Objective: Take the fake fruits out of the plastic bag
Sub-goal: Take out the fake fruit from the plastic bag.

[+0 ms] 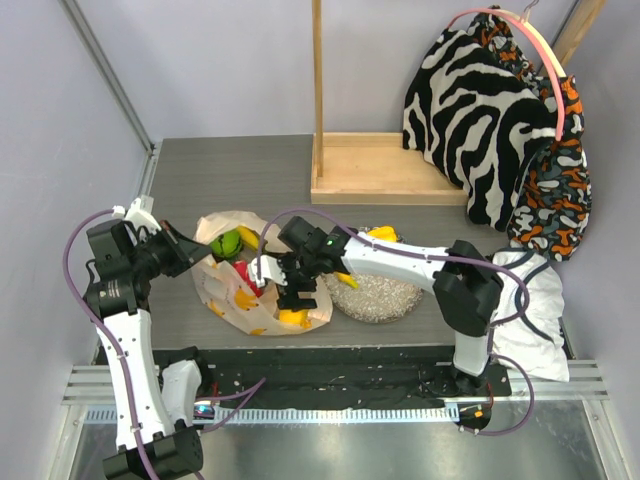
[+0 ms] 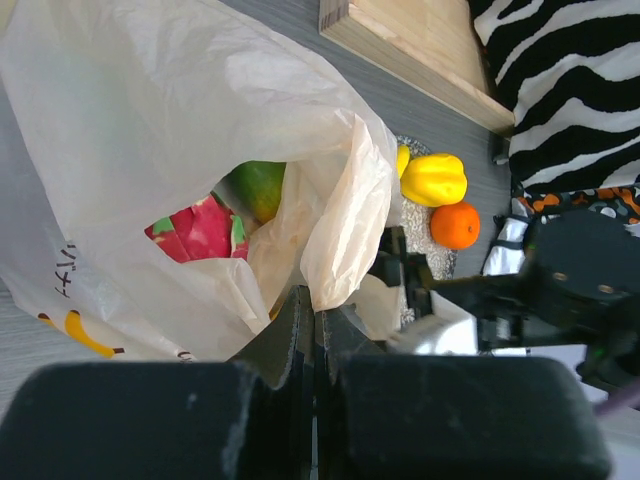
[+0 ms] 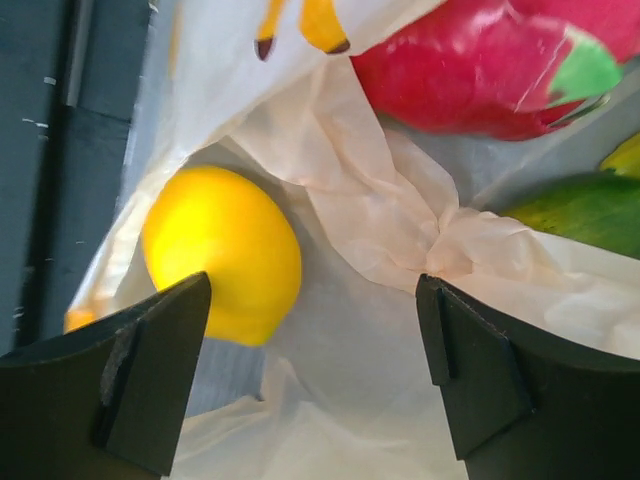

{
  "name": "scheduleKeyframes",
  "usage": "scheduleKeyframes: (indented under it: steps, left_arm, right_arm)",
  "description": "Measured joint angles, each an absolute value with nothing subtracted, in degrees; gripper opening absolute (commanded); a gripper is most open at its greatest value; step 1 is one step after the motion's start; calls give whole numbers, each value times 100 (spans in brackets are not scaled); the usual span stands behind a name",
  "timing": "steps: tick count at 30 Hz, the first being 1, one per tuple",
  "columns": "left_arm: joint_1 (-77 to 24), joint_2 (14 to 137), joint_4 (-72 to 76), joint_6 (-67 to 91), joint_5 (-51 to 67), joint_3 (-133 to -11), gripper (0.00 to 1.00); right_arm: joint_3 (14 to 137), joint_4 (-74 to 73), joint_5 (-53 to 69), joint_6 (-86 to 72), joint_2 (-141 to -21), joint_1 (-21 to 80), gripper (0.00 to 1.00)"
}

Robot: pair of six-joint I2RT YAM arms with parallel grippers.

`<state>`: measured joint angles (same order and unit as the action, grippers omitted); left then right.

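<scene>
1. The bag [image 1: 220, 290] lies on the table [image 1: 250, 170] between the two arms, crumpled and with its mouth open.
2. The left gripper [image 2: 312, 310] is pressed fully together on a fold of the bag's rim. It holds this edge up, so the left wrist view looks into the mouth.
3. Inside the mouth sit a green fruit [image 2: 258, 187] and, touching it, a red fruit [image 2: 200, 228] with green tips (it looks like a dragon fruit).
4. The right gripper [image 3: 315, 370] hangs over the near right part of the bag with its jaws wide apart. Nothing is clamped between them.
5. A lemon [image 3: 225, 250] rests in the bag's folds just beside one finger [image 3: 150, 380] of the right gripper. I cannot tell if the finger touches it.
6. Between the jaws there is mostly crinkled bag film, gathered into a twisted knot of folds near the other finger.
7. In the right wrist view the red fruit is at the top and the green fruit at the right edge, both beyond the fingers.
8. To the right of the bag, touching or almost touching it, stands a speckled grey plate [image 1: 385, 295].
9. A yellow pepper [image 2: 433, 178] and an orange [image 2: 455, 225] are already outside the bag and lie close together at the plate.
</scene>
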<state>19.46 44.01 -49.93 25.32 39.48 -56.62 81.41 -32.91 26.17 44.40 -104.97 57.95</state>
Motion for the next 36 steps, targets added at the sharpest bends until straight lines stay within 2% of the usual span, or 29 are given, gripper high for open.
scheduleKeyframes:
  steps: [7, 12, 26, 30, 31, 34, 36]
  left_arm:
    - [1946, 4399, -4993, 2532, 3924, -5666, 0]
    - [1946, 4397, -4995, 2532, 3907, -5666, 0]
    - [1946, 4372, -4995, 2532, 3903, -5660, 0]
    - [1946, 4322, -4995, 2530, 3881, -5642, 0]
    - [1946, 4316, -4998, 2530, 3870, -5642, 0]
    - [1946, 4303, -4998, 2528, 3861, -5642, 0]
    - [1946, 4298, -4998, 2528, 3861, -5642, 0]
  right_arm:
    - [8042, -2788, 2067, 4619, -10750, 5791, 87]
    - [7887, -2650, 2093, 4908, -10669, 5787, 87]
    - [7931, -3861, 2814, 5581, -10847, 6152, 85]
    - [8047, -3909, 2899, 5540, -11091, 6211, 76]
    - [8068, -3905, 2904, 5520, -11148, 6235, 68]
    - [8114, -3889, 2886, 5411, -11240, 6296, 54]
    - [8145, -3876, 2864, 5328, -11242, 6307, 51]
